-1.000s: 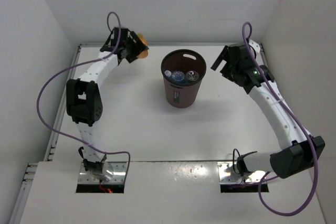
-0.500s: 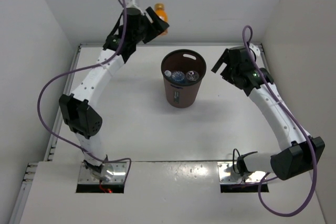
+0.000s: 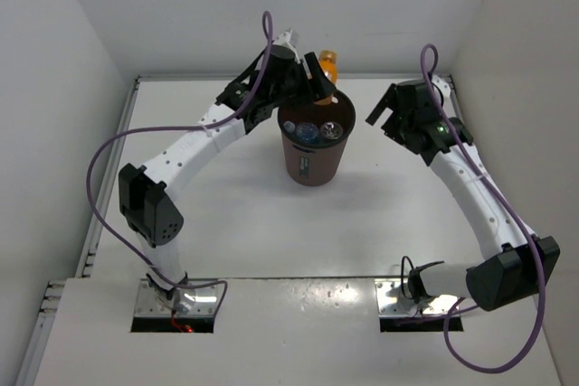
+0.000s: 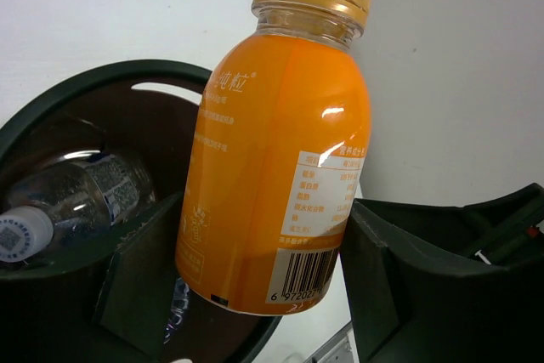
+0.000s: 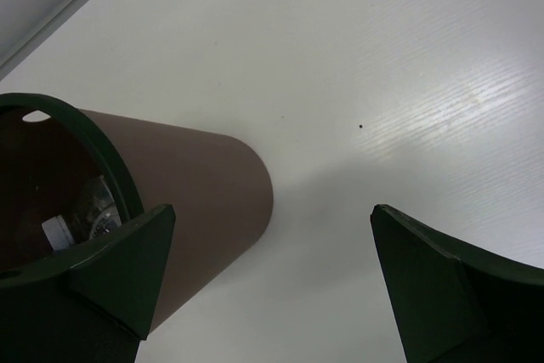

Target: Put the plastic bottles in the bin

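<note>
Left hand [image 4: 259, 276] clamps orange bottle [image 4: 276, 167] above bin [image 3: 312, 162] rim; right hand [image 5: 280, 280] spread wide, empty.

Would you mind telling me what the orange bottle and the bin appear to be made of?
The orange bottle: likely glossy plastic, given its sharp highlights and see-through neck. The bin: probably moulded brown plastic, matte, with a smooth wall and only soft sheen.

I work over a white table [image 3: 235, 223], matte, w/ a soft glare in the right wrist view. Plain white walls close 3 sides: back wall [image 3: 271, 6], left wall [image 3: 54, 115], right wall [image 3: 534, 61]. A grey rail [image 3: 90, 240] runs along the table's left edge. Light is even, shadows soft.
</note>
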`<state>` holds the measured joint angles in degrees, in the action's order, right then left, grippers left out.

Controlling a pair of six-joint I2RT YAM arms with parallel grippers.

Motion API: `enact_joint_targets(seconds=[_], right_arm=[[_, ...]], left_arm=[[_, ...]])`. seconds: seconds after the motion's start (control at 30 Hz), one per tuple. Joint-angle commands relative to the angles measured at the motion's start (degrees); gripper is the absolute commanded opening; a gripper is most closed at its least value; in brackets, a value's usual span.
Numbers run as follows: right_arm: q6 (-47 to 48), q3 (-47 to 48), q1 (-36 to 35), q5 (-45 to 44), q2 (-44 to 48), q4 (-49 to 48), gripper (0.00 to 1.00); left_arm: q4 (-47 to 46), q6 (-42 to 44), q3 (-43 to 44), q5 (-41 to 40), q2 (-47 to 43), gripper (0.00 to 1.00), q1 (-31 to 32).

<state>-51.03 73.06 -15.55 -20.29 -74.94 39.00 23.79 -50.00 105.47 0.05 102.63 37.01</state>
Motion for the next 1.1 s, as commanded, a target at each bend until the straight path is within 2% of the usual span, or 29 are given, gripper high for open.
enact_joint_targets(seconds=[0.0, 0.07, 0.1, 0.17, 0.27, 0.3, 0.33, 0.67, 0.8, 1.0, 1.07], right_arm=[[-0.48, -0.11, 0.78, 0.52, 1.9, -1.83, 1.0], [-0.48, -0.11, 0.79, 0.52, 1.9, -1.83, 1.0], [-0.48, -0.11, 0.79, 0.52, 1.9, -1.83, 1.0], [-0.48, -0.11, 0.79, 0.52, 1.9, -1.83, 1.0], [-0.48, -0.11, 1.31, 1.04, 1.9, -1.83, 1.0], [-0.48, -0.11, 1.31, 1.05, 1.9, -1.83, 1.0], [-0.48, -0.11, 1.31, 1.57, 1.9, -1.83, 1.0], [-1.01, -0.63, 1.84, 2.1, 1.37, -2.35, 1.0], [-1.01, -1.16, 2.37, 2.1, 1.37, -2.35, 1.0], [0.13, -0.38, 2.37, 5.34, 0.42, -3.14, 1.0], [0.66, 0.85, 2.37, 6.75, -0.99, -2.62, 1.0]], left_arm=[[-0.33, 1.12, -0.18, -1.37, 0.29, 0.56, 0.95], [0.2, 1.83, -0.18, -2.77, 0.29, 0.66, 0.95], [0.2, 1.83, -0.18, -2.78, 0.29, 0.76, 0.95], [0.2, 3.41, 0.34, -2.78, 0.82, 0.78, 0.43], [0.81, 3.42, 0.35, -2.78, 0.82, 0.87, 0.43], [0.82, 3.42, 0.35, -3.56, 0.82, 0.98, 0.43], [0.82, 3.42, 0.35, -3.57, 0.82, 1.0, 0.43], [2.58, 5.96, 0.88, -8.05, -0.32, 1.0, -1.77], [3.71, 9.12, 3.85, -13.75, -0.32, 1.0, -3.7], [8.18, 8.52, 4.57, -21.93, -0.32, 1.0, -11.15], [8.73, 7.9, 2.74, -21.94, -0.32, 1.0, -14.32]])
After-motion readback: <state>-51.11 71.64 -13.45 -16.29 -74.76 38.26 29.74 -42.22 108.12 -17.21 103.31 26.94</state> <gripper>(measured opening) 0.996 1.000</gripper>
